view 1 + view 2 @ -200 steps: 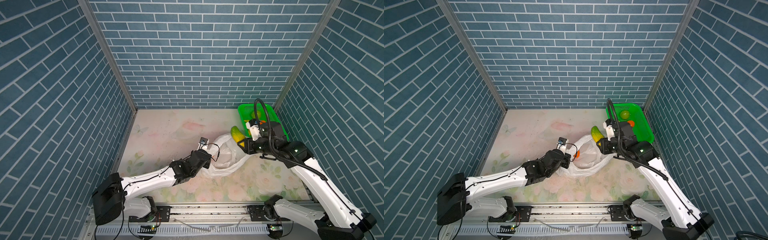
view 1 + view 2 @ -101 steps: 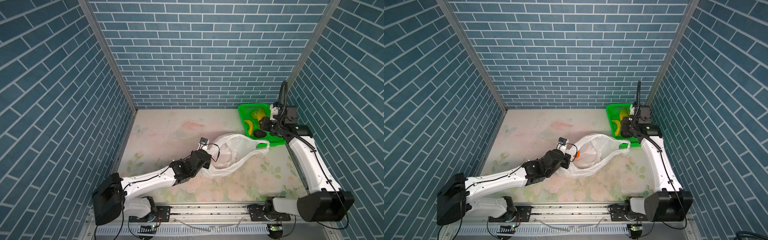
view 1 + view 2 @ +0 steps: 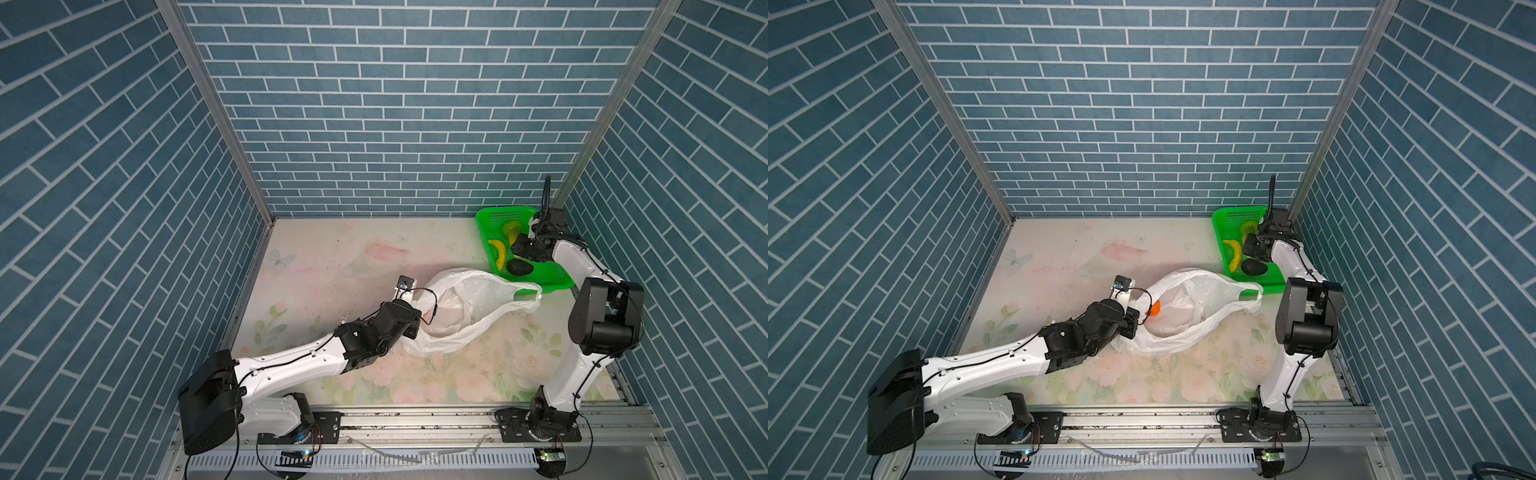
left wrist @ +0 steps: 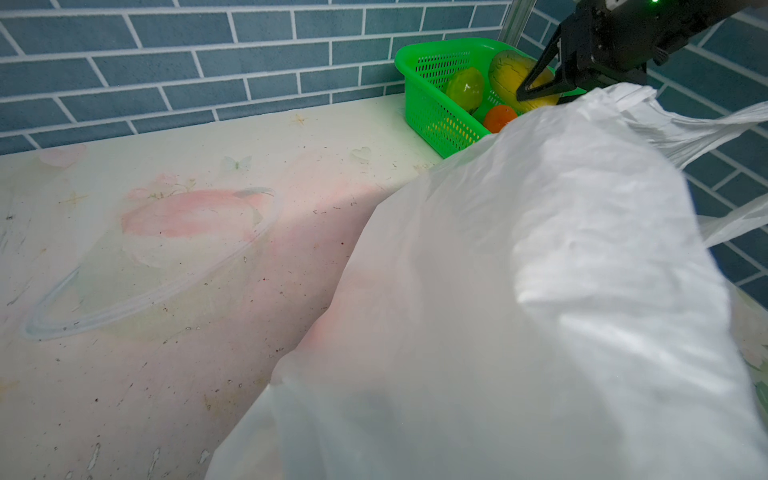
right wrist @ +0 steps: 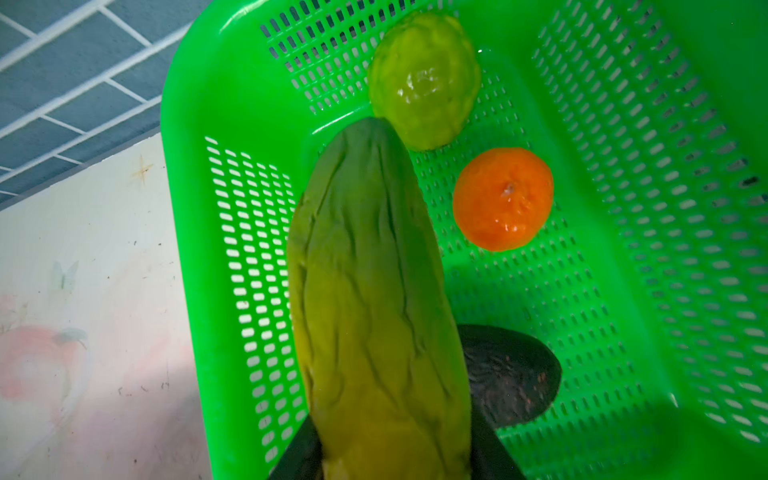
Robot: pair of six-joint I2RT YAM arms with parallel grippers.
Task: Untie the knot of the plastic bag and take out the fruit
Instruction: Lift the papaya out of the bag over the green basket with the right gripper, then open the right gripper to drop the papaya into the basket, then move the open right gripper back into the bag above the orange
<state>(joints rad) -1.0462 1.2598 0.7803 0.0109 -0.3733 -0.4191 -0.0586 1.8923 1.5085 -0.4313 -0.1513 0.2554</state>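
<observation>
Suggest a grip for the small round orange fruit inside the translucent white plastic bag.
Pinch the orange fruit across its round middle; a ball has no better axis. Probably come down through the plastic bag's upward-facing mouth, from the right: the left gripper is shut on the bag's edge close beside the fruit and blocks that side.
</observation>
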